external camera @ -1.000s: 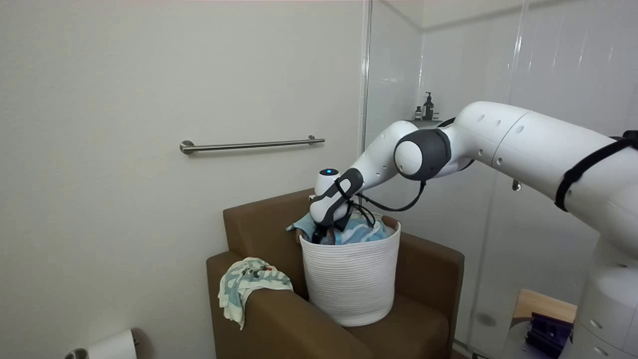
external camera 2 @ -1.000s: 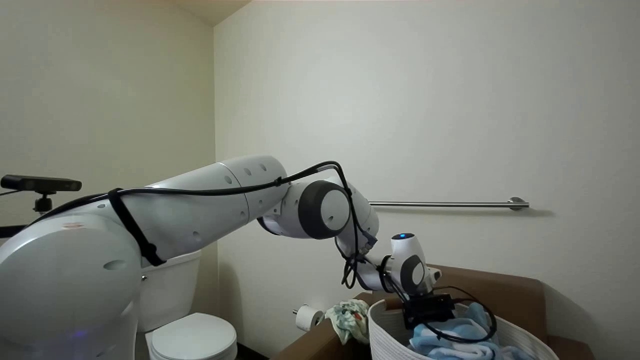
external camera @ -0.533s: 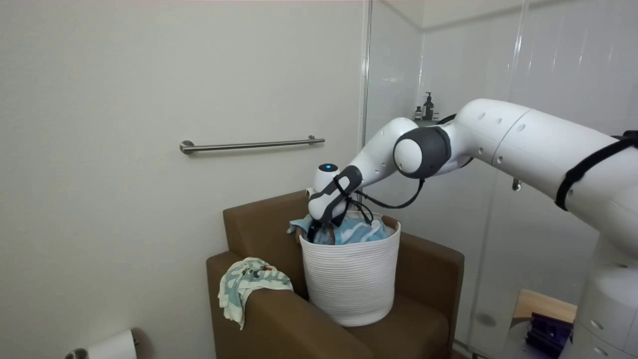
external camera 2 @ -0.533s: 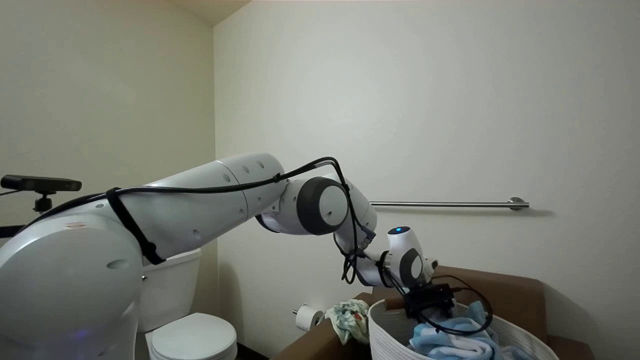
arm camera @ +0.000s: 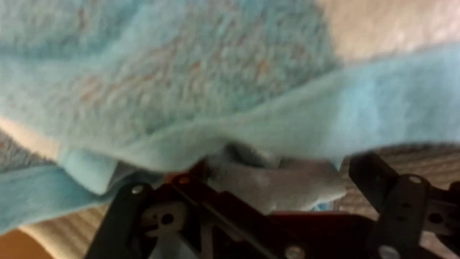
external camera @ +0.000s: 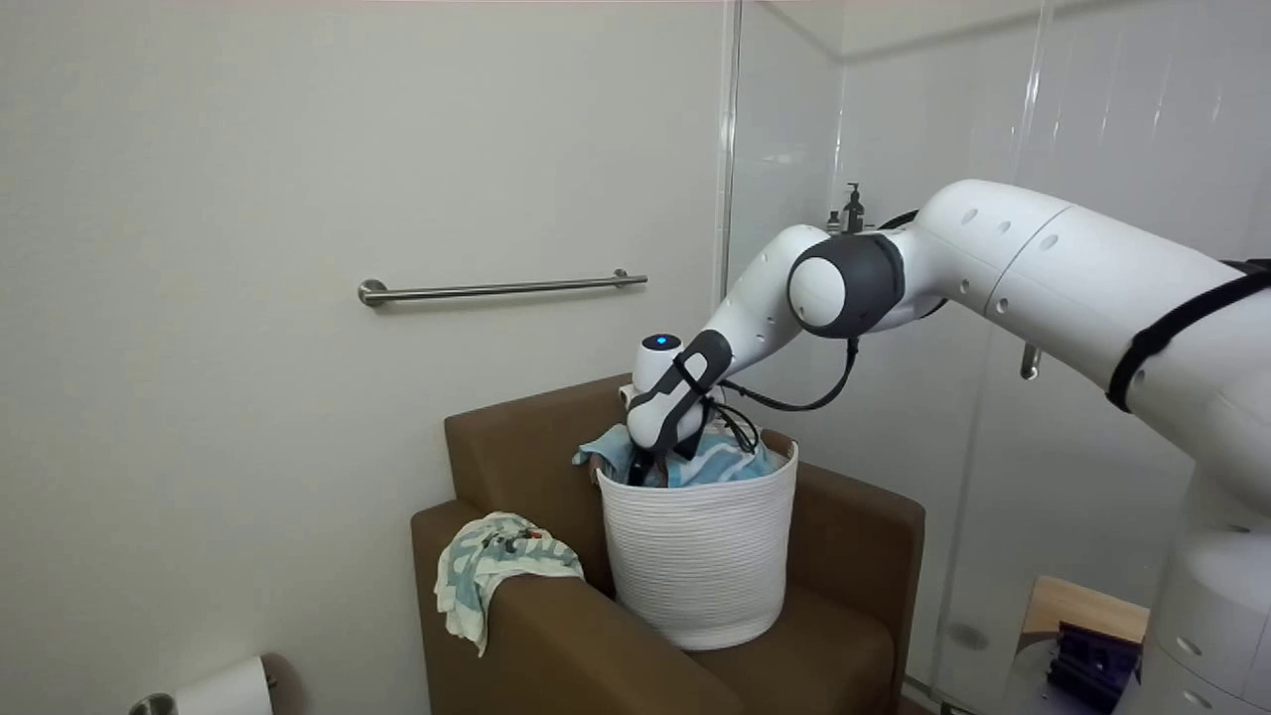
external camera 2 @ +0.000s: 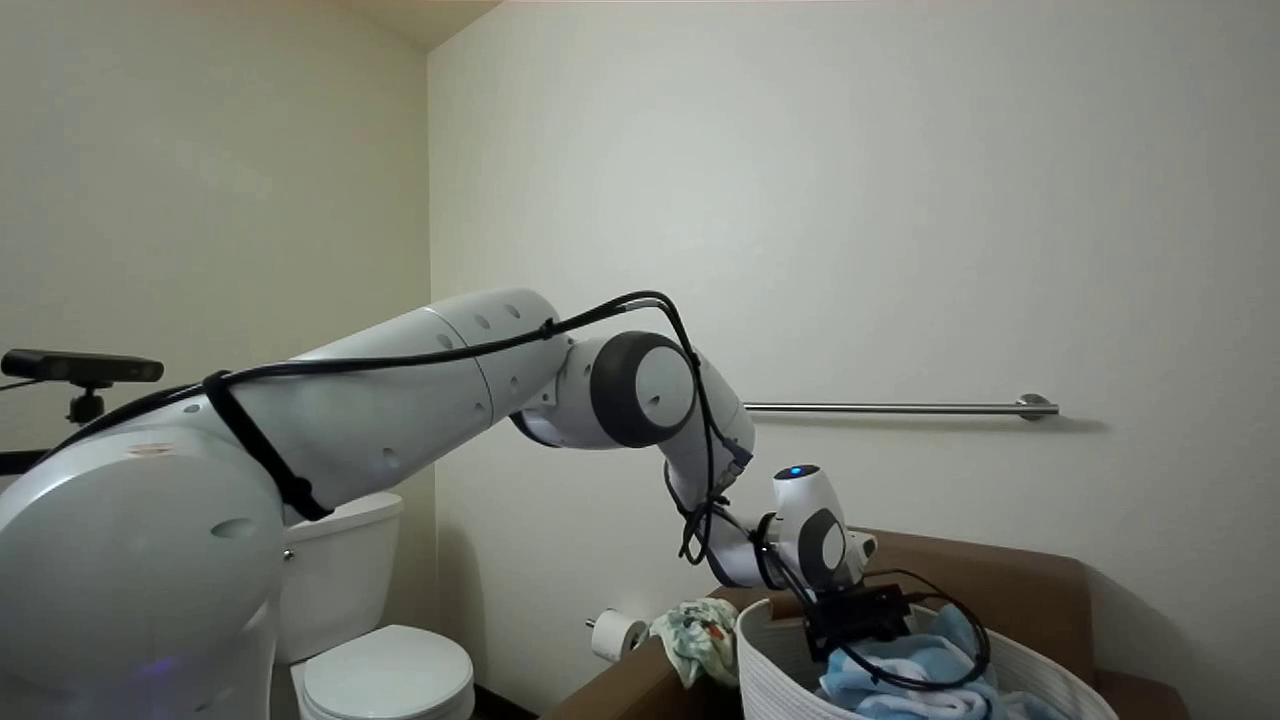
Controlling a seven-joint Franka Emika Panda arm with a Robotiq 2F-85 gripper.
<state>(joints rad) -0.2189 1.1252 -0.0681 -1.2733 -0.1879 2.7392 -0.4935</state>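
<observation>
Sitting low in the mouth of the white woven basket (external camera: 700,571), the end effector (arm camera: 276,176) has its fingers spread wide, with nothing visibly pinched between them. The blue-and-white cloth (arm camera: 215,90) lies bunched in the basket, right at the fingertips: in the wrist view its hem runs left to right just beyond them, the tip of the finger on the left seems lost under it, and the finger on the right (arm camera: 370,172) shows against the ribbed wall. A greyish patch (arm camera: 284,183), probably fabric, fills part of the gap below that hem; whether either pad touches it cannot be told. The cloth is too crumpled to show one long axis, though its hem lies roughly along the line between the fingers. In an exterior view, blue cloth spills over the rim left of the end effector and more lies to its right. The basket stands on a brown armchair (external camera: 844,636), whose left armrest there carries a patterned cloth (external camera: 511,566), apart from the end effector.
</observation>
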